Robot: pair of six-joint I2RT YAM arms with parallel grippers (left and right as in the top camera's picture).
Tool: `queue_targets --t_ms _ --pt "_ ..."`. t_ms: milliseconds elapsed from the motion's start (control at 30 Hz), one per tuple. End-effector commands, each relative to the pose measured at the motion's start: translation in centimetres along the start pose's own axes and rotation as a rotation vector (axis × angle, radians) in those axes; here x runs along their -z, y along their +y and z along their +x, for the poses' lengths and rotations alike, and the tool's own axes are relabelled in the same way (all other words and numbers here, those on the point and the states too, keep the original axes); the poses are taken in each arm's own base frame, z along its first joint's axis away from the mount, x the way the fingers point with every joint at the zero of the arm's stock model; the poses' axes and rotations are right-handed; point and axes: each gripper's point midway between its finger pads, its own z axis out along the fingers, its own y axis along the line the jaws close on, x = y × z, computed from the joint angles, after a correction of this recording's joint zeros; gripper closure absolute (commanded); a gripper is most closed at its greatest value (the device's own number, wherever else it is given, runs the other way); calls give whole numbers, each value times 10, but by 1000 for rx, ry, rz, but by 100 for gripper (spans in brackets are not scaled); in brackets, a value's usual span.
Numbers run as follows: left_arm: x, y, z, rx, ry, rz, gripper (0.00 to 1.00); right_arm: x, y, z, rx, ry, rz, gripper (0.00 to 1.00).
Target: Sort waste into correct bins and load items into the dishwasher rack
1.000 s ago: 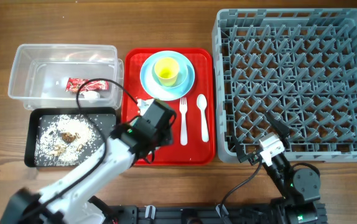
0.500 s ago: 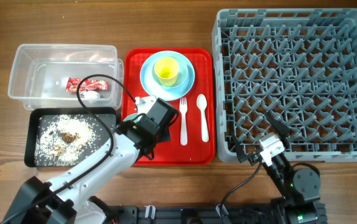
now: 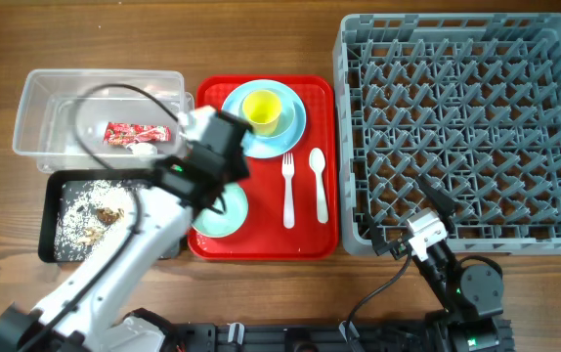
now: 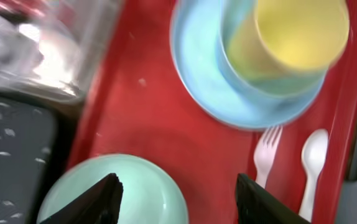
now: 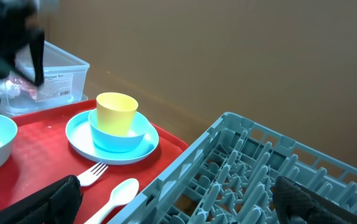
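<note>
My left gripper (image 4: 181,200) is open with nothing between its fingers and hangs over the red tray (image 3: 261,244), near the clear tub (image 3: 36,117). The pale green bowl (image 3: 224,210) stands free on the tray's front left. Behind it a yellow cup (image 3: 262,110) sits in a blue dish on the light-blue plate (image 3: 290,132). Fork (image 3: 287,191) and spoon (image 3: 319,186) lie side by side. The red wrapper (image 3: 136,134) and the white tissue (image 3: 144,151) lie in the tub. Food scraps (image 3: 100,213) cover the black tray (image 3: 51,244). My right gripper (image 5: 185,208) is wide open at the grey rack's (image 3: 466,127) front edge.
The rack fills the right side of the table, and my right fingers reach over its near wall. The tub and black tray sit close against the red tray's left side. A black cable loops from the left arm over the tub.
My left arm has swung from the tray's front toward the back left, uncovering the green bowl. Its jaws have gone from shut to open. The right arm has not moved.
</note>
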Motion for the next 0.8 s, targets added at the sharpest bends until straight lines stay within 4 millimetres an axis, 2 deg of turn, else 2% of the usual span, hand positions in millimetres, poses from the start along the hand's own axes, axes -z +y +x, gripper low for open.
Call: queue_targets --t_ms 0,33,67,100,200,367,500,767 --pt "29 40 -56 99 -97 -49 38 0 1 -2 4 -11 -4 0" --pt "33 50 -62 127 -108 -62 33 0 1 -2 4 -11 -4 0" --pt "37 66 -71 174 -127 -83 23 0 1 -2 4 -11 -4 0" --pt "39 80 -77 212 -140 -103 1 0 1 -2 4 -11 -4 0" --pt "45 122 -85 313 -153 -175 0 0 1 -2 4 -11 -4 0" --pt "47 155 -92 399 -169 -233 0 0 1 -2 4 -11 -4 0" --pt "48 168 -94 431 -175 -253 0 0 1 -2 4 -11 -4 0" --pt "48 168 -94 432 -175 -254 0 0 1 -2 4 -11 -4 0"
